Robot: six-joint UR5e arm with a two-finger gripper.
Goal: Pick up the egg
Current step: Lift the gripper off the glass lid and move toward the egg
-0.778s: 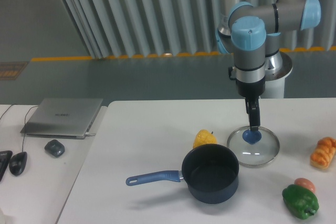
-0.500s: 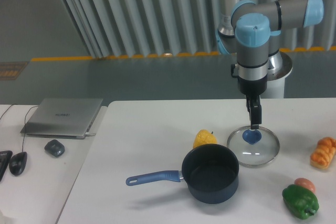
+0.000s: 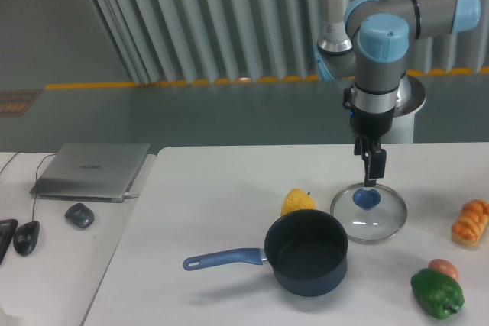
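Dark pot [image 3: 307, 262] with blue handle sat uncovered, nothing visible inside. Round glass lid [image 3: 369, 212] lay flat beside it; gripper [image 3: 372, 179] hung above its blue knob, fingers' state indiscernible. Smooth oval egg [image 3: 444, 268] touched glossy green pepper [image 3: 436, 292], tabletop's [image 3: 214, 196] right edge.

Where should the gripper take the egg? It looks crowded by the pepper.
Take the egg from above across its exposed upper part, probably with fingers at its left and right sides. The green pepper sits against its near side, so a low approach from the front looks blocked.
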